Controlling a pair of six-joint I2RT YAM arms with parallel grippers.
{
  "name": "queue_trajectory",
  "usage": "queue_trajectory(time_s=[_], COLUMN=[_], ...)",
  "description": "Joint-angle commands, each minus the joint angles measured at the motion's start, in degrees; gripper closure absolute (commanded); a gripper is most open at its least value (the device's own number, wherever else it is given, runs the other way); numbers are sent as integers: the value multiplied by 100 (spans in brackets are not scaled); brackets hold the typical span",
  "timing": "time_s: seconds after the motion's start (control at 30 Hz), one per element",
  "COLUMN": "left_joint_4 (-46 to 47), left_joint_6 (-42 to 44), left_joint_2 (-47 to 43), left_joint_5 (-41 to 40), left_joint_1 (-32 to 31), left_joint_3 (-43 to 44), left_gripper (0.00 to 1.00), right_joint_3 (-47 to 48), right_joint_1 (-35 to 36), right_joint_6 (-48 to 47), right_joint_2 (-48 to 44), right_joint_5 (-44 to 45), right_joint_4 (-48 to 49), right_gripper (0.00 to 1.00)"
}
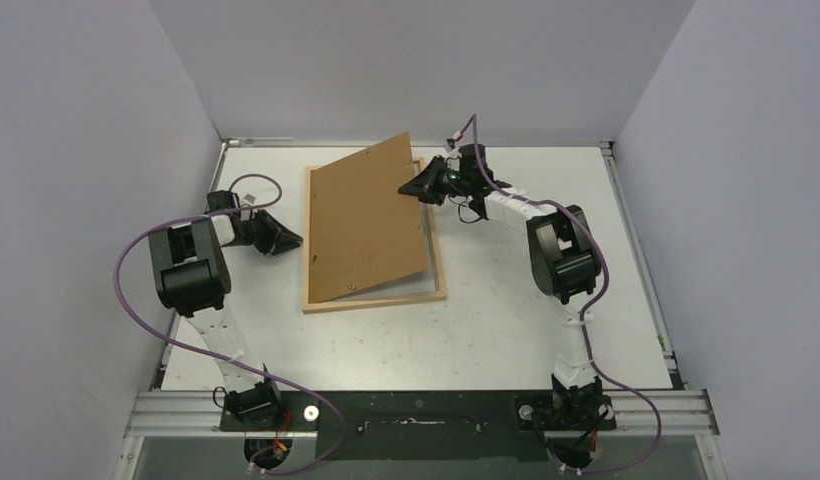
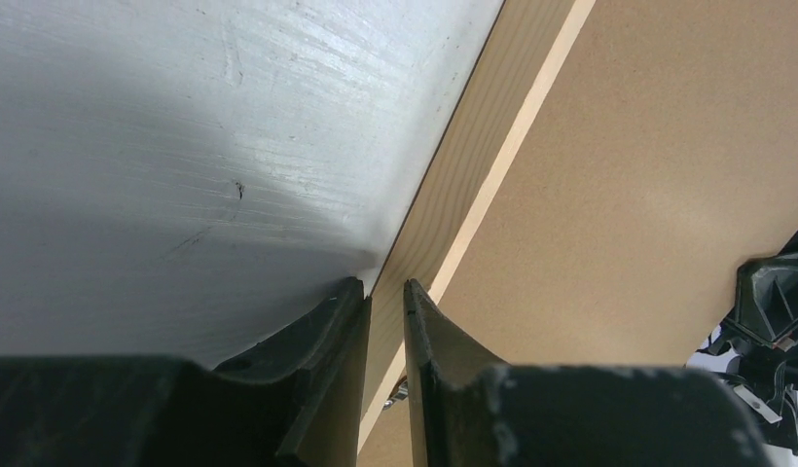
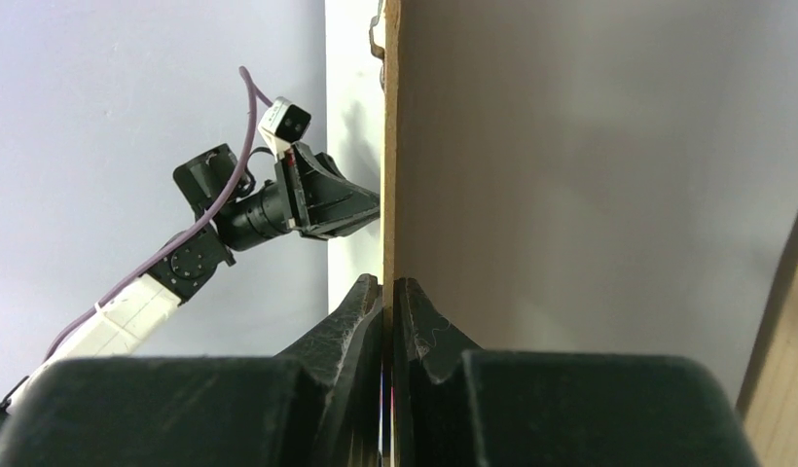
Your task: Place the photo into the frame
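The light-wood frame [image 1: 376,300] lies flat on the white table. Over it slants the brown backing board [image 1: 371,220], raised at its far right edge, where my right gripper [image 1: 411,187] is shut on it. In the right wrist view the fingers [image 3: 415,311] clamp the board's edge [image 3: 391,146], and a thin coloured sliver, the photo [image 3: 385,409], sits pinched beside the board; the rest of it is hidden. My left gripper [image 1: 296,241] is at the frame's left rail [image 2: 473,146], its jaws [image 2: 385,284] closed narrowly around the rail's edge.
Grey enclosure walls [image 1: 96,150] stand close on the left, right and back. A metal rail [image 1: 416,405] carries both arm bases at the near edge. Purple cables [image 1: 136,250] loop beside each arm. Bare table [image 1: 546,330] lies right of the frame.
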Motion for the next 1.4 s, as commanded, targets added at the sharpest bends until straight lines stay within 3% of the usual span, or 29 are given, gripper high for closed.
queue_trajectory(time_s=[0.0,0.33,0.6,0.73,0.87,1.37], left_joint_4=[93,159,155,140,137,83], left_joint_6=[87,39,16,10,15,49], left_joint_2=[152,178,205,212,203,254], left_joint_5=[-130,-139,-147,-143,-130,-99], left_joint_1=[-114,-160,-170,-176,-177,-186], left_joint_3=[67,5,42,76,80,116], left_gripper=[80,81,81,81,81,81], right_joint_3=[-47,-78,444,688,859,1986], right_joint_1=[-30,-36,-67,-65,-62,72], right_joint_6=[91,-148,-1094,-1417,-1682,-2657], right_joint_2=[-38,18,51,49,89,538], right_joint_5=[112,92,276,496,593,1481], right_joint_4=[356,-22,-1641,-2272,-2675,-4649], right_gripper=[100,100,71,52,44,41])
